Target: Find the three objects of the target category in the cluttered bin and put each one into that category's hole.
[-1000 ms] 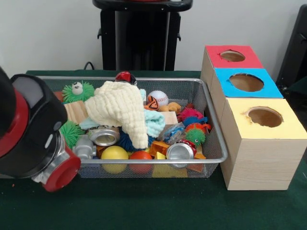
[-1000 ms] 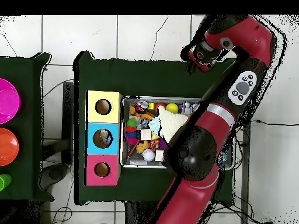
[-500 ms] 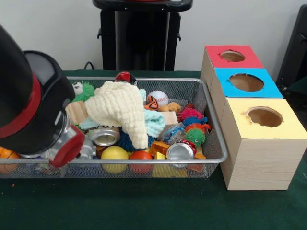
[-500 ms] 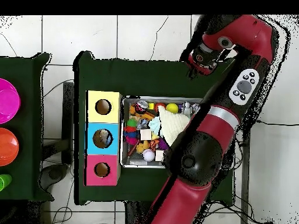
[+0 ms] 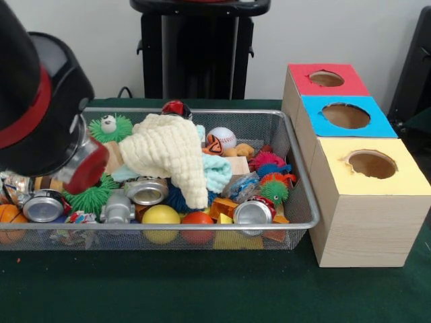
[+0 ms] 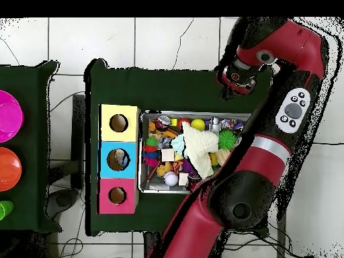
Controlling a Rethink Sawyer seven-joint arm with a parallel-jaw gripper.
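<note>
Front view, bin contents: wire bin (image 5: 296,176) on green bench (image 5: 202,289), crammed with mixed clutter.
Cans: silver can (image 5: 252,213) lying at near right corner, end facing forward; second can (image 5: 146,191) near middle, beside yellow ball (image 5: 160,215); third can (image 5: 42,206) at near left, below arm.
Cloth: cream cloth (image 5: 168,155) draped over middle of pile, pale blue cloth (image 5: 217,172) just beside it.
Balls: baseball (image 5: 222,136) toward far side; red ball (image 5: 197,218) touching yellow ball at near wall; orange ball (image 5: 8,214) at left edge.
Spiky toys: green one with eyes (image 5: 110,127) at far left; another green one (image 5: 275,190) and a pink one (image 5: 267,160) at right.
Blocks: wooden block (image 5: 108,156) left of cloth.
Box: wooden box (image 5: 363,222) just right of bin, three holes on top, red (image 5: 326,79), blue (image 5: 346,116), yellow (image 5: 371,163); all three look open.
Arm: red and black arm (image 5: 40,114) filling left of frame, over bin's left end.
Tool: not made out in either view; grip state cannot be told.
Overhead view: arm (image 6: 269,144) curving round bin's side away from box (image 6: 119,159).
</note>
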